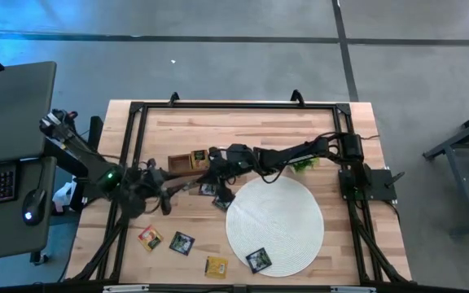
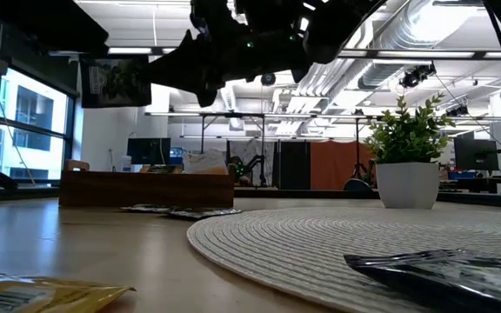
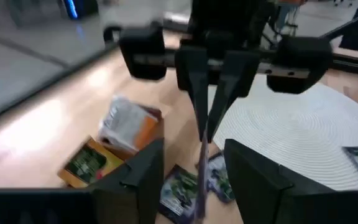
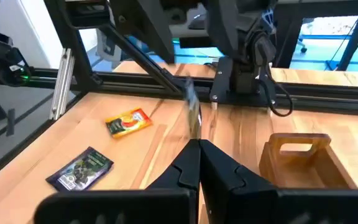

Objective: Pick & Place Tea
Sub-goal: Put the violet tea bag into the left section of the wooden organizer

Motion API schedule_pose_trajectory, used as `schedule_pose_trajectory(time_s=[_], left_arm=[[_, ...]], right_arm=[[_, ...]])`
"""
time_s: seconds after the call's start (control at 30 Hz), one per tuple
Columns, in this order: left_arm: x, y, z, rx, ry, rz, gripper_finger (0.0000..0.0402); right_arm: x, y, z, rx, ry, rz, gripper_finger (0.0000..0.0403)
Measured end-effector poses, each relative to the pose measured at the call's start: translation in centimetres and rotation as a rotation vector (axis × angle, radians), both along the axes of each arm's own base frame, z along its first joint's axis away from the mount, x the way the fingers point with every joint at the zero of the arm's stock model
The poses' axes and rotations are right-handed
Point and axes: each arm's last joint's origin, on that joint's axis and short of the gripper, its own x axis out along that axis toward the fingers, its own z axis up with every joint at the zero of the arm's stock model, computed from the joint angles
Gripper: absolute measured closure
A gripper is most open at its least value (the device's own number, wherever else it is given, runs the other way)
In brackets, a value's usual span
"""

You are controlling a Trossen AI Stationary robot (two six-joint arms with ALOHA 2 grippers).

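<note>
My right gripper (image 4: 197,152) is shut on one dark tea packet (image 2: 116,83), held in the air left of the round white mat (image 1: 273,226), near the wooden tray (image 1: 187,161). The packet shows edge-on in both wrist views (image 3: 201,177). My left gripper (image 3: 201,186) is open, and its two fingers stand on either side of the packet's free end; I see no touch. Two tea packets (image 3: 182,190) lie flat on the table below the grippers. The tray holds a white-and-orange packet (image 3: 126,121) and a green one (image 3: 86,163). My right gripper pinches the tea packet by one edge (image 4: 194,134) between its two shut fingers (image 3: 194,93). It comes from the table's right side, slanting slightly down. The packet is lifted clear of the table and stands vertical, sticking out past the fingertips toward the left arm.
Loose packets lie flat near the table's near edge: red-green (image 1: 151,238), black (image 1: 181,242), yellow (image 1: 216,266), and a black one on the mat (image 1: 258,260). A small potted plant (image 2: 407,152) stands beyond the mat. A black frame (image 1: 218,106) borders the table.
</note>
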Motion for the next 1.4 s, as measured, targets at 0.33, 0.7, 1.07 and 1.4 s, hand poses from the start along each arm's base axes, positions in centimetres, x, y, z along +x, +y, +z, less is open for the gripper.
schedule_pose_trajectory(time_s=[0.33,0.7,1.07,1.4], left_arm=[[3.1,4.6,-0.1,-0.161,0.221,-0.151,0.0235],[6.2,6.7,-1.4,-0.109,0.453,-0.238,0.0235],[8.0,6.6,-1.3,-0.021,0.427,-0.249,0.0235],[8.6,6.4,-0.6,-0.024,0.432,-0.283,0.0292]], right_arm=[[-0.4,-0.3,-1.2,0.054,0.142,-0.020,0.0402],[-0.5,-1.7,-1.6,0.049,0.190,-0.086,0.0402],[-0.8,-1.6,-2.2,0.041,0.256,-0.084,0.0403],[-0.8,-1.7,-2.1,0.034,0.243,-0.100,0.0403]])
